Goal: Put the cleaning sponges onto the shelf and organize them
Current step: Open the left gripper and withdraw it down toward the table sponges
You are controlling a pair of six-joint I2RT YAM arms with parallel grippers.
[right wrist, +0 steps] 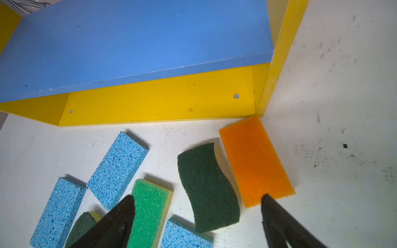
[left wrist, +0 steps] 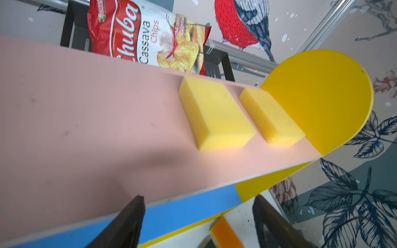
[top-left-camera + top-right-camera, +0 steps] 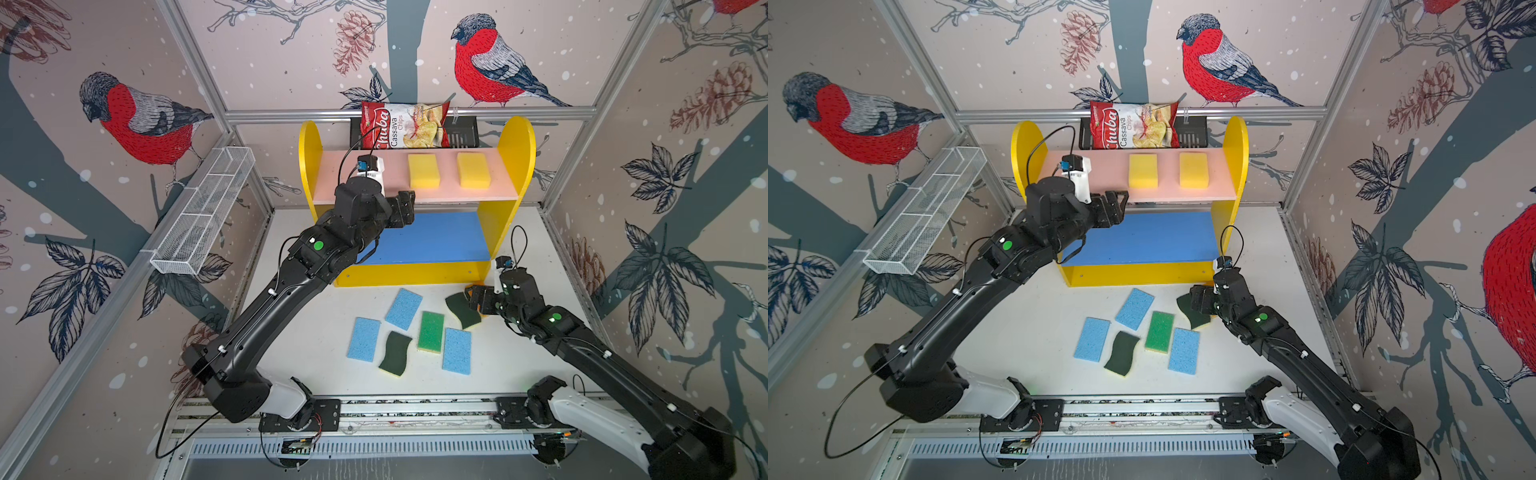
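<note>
Resting on shelf (image 3: 517, 145) pink board (image 3: 328, 166): two yellow sponges (image 3: 424, 171); left pincer (image 2: 197, 199), right pincer (image 1: 198, 197) spread wide, unladen.

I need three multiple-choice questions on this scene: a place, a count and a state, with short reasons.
1. The yellow sponges lie on: A) the blue middle board B) the pink top board C) the black rack.
2. Light blue sponges in front of the shelf: A) two B) five C) three.
3. The right gripper has its jaws: A) open, empty B) shut on an orange sponge C) shut, empty.
Answers: B, both sit on the pink board; C, three show in both top views; A, the jaws stand apart, gripping nothing.
</note>
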